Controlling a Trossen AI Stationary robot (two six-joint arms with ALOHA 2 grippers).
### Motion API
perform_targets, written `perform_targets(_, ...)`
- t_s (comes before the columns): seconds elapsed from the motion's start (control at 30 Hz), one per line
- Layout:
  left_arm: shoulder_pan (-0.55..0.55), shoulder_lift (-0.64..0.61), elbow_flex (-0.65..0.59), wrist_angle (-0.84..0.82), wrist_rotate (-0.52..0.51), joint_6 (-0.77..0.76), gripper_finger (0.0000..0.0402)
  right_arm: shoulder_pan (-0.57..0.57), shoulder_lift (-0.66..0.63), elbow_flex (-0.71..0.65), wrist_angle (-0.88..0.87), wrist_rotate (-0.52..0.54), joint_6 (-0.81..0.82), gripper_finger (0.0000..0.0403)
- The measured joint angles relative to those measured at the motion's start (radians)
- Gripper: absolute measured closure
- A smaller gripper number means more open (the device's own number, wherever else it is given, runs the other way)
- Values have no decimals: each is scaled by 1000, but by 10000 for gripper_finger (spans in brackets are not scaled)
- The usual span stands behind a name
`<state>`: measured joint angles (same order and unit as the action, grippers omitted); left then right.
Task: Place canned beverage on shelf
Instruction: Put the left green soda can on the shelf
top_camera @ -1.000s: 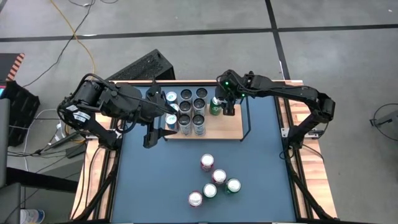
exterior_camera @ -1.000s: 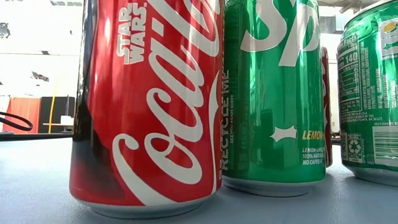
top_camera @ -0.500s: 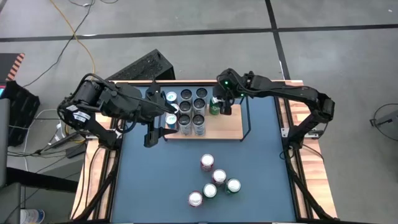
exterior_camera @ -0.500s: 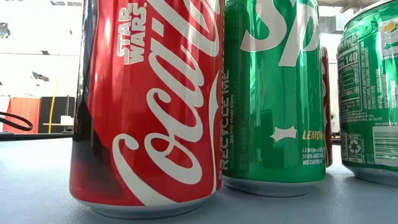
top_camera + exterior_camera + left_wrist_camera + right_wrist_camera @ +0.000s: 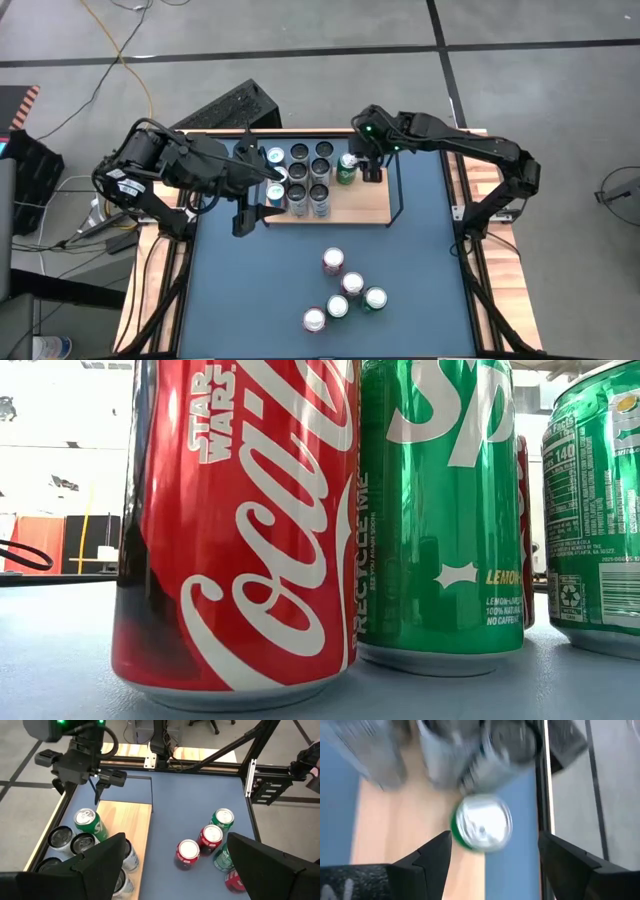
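Your right tool (image 5: 372, 172) stood spread, empty, beside the green can (image 5: 346, 168) upright on the shelf (image 5: 365, 205) — rigid, smooth, slippery; you should grip mid-wall. Left tool (image 5: 255, 205) spread, idle.

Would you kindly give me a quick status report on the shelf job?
Right end effector open, above green can standing on shelf. Left end effector open, waiting at shelf's left end. Five cans left on table.

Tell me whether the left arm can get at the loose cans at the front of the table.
Probably yes. The left tool stands open by the light-wood shelf; bare blue tabletop lies between it and the loose red and green cans.
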<state>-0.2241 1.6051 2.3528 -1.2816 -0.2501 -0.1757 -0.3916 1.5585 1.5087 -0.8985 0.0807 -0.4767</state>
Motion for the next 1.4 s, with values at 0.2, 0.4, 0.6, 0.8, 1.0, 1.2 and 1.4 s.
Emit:
perform_targets(0.2, 0, 0, 0, -1, 0, -1, 68, -9, 0, -74, 47, 44, 5, 121)
perform_targets(0.4, 0, 0, 0, -2, 0, 6, 68, -1, 13, -78, 94, 57, 5, 121)
perform_targets(0.6, 0, 0, 0, -3, 2, 9, 68, 10, 19, -78, 98, 55, 5, 121)
perform_targets(0.8, 0, 0, 0, -3, 2, 9, 68, 12, 19, -78, 99, 53, 0, 121)
perform_targets(1.0, 0, 0, 0, -3, 2, 10, 68, 19, 19, -78, 91, 52, -1, 121)
perform_targets(1.2, 0, 0, 0, -3, 3, 8, 68, 26, 32, -78, 99, 49, -4, 121)
perform_targets(1.4, 0, 0, 0, -3, 4, 5, 68, 34, 62, -76, 108, 51, -18, 121)
